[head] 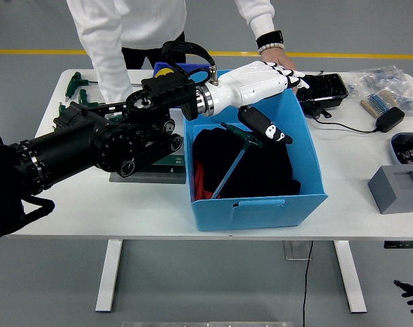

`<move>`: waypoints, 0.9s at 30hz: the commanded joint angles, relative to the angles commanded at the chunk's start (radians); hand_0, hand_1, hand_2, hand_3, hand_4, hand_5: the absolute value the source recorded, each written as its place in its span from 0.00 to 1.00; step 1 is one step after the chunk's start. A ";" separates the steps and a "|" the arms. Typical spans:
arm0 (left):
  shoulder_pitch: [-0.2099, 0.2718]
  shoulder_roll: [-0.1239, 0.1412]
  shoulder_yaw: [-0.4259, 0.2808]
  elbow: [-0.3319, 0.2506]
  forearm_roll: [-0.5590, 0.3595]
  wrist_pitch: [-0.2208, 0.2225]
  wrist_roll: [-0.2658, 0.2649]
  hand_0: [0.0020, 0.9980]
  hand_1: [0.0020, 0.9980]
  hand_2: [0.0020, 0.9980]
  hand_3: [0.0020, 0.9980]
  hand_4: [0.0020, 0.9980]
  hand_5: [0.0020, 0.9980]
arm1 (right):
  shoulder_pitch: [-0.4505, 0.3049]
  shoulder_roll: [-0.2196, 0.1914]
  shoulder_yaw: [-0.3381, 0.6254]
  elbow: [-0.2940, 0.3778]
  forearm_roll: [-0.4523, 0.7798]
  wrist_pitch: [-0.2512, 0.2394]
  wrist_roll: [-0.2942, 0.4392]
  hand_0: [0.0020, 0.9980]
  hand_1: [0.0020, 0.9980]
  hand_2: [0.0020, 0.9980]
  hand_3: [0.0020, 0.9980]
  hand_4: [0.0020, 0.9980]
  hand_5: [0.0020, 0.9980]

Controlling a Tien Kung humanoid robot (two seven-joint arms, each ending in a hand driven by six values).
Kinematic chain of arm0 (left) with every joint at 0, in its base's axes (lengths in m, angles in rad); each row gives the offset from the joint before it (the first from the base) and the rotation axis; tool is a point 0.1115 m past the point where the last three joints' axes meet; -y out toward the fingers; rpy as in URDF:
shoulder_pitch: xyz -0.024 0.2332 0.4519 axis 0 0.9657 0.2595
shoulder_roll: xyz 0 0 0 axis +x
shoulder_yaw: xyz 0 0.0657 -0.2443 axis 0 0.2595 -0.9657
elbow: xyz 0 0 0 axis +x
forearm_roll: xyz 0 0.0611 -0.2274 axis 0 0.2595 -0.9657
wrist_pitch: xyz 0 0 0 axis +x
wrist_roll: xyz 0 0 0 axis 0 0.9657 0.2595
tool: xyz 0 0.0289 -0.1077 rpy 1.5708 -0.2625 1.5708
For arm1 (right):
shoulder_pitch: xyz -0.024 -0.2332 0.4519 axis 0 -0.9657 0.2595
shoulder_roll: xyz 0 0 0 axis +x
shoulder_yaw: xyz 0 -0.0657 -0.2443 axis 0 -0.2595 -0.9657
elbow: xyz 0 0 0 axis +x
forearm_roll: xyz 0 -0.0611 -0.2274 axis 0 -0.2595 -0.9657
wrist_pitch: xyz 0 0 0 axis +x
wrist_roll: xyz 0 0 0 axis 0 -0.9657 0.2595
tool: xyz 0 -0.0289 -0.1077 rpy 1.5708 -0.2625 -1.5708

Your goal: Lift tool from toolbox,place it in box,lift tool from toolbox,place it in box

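My left hand [285, 103], white with black fingertips, hovers over the blue box [261, 204] with its fingers spread and nothing in them. Just below its thumb, a T-handle tool [230, 167] with a green grip leans loose inside the box, shaft slanting down onto black cloth. The dark toolbox tray [152, 165] lies left of the box, mostly hidden under my black left arm. More green-handled tools [75, 84] lie at the table's far left. Only my right hand's [411, 291] dark fingertips show in the lower right corner.
A person in white stands at the far side with one hand [283, 63] on the box's far rim. A small blue bin [186, 67] sits behind my arm. On the right are a black tray [322, 88], bagged parts [380, 76], an adapter [390, 119] and a grey block [396, 188].
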 joint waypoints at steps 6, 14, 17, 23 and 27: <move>0.150 0.000 -0.121 -0.127 0.088 -0.023 0.030 0.80 0.79 0.89 0.81 0.99 0.62 | -0.028 0.009 -0.034 -0.006 0.072 -0.011 0.018 0.62 0.58 0.65 0.55 0.79 0.65; 0.308 0.000 -0.440 -0.348 0.234 -0.061 0.091 0.67 0.68 0.74 0.71 0.98 0.65 | -0.066 0.014 -0.073 -0.015 0.163 -0.022 0.044 0.62 0.58 0.65 0.55 0.79 0.65; 0.335 0.006 -0.541 -0.404 0.246 -0.067 0.099 0.67 0.68 0.74 0.71 0.98 0.65 | -0.071 0.018 -0.071 -0.016 0.157 -0.020 0.042 0.62 0.58 0.65 0.55 0.79 0.65; 0.443 0.093 -0.722 -0.483 0.233 -0.094 0.124 0.63 0.65 0.71 0.71 0.98 0.65 | -0.081 0.025 -0.075 -0.018 0.163 -0.021 0.043 0.62 0.59 0.65 0.55 0.79 0.65; 0.569 0.146 -0.855 -0.545 0.172 -0.100 0.158 0.56 0.61 0.68 0.70 0.97 0.65 | -0.089 0.029 -0.076 -0.019 0.168 -0.021 0.044 0.62 0.59 0.66 0.55 0.79 0.65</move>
